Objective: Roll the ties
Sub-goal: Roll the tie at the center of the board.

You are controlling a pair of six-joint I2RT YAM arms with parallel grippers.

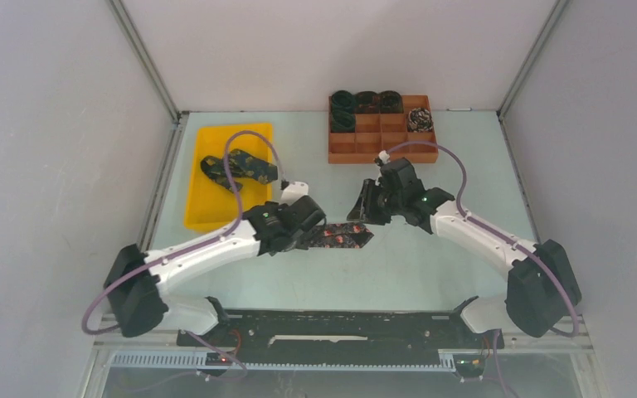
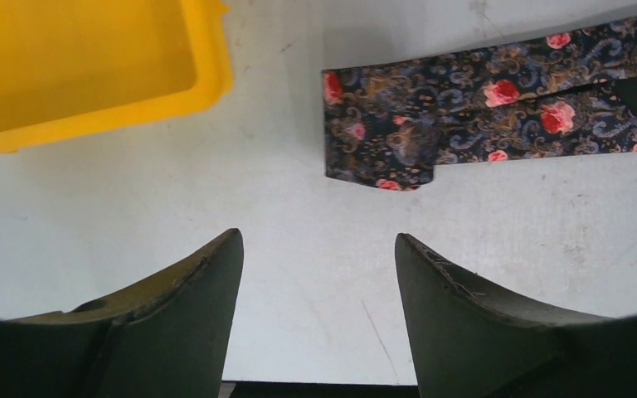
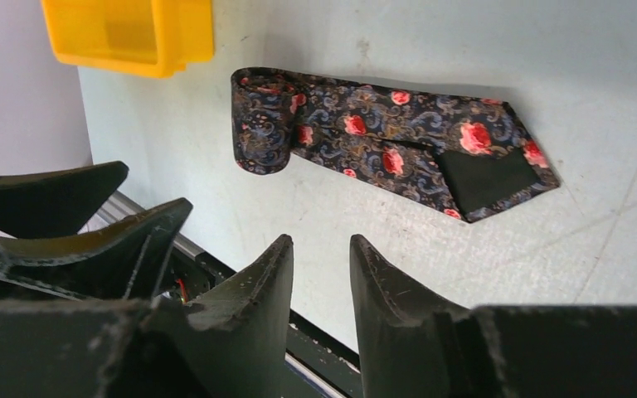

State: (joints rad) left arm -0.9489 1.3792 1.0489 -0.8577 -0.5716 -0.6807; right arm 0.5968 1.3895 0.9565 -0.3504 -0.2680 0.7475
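Observation:
A dark tie with red roses [image 1: 344,237] lies flat on the table between the two grippers. In the right wrist view its left end [image 3: 261,124] is rolled into a short coil, and its wide end [image 3: 489,178] lies face down with the black lining showing. The tie also shows in the left wrist view [image 2: 498,108]. My left gripper [image 1: 313,234] is open and empty, just short of the coiled end [image 2: 317,240]. My right gripper [image 1: 364,207] hovers above the wide end, its jaws [image 3: 321,242] a small way apart and empty.
A yellow tray [image 1: 207,207] at the left holds another unrolled tie [image 1: 240,166]. A brown divided box [image 1: 381,141] at the back holds several rolled ties [image 1: 365,101]. The left gripper's fingers [image 3: 50,199] show at the left of the right wrist view.

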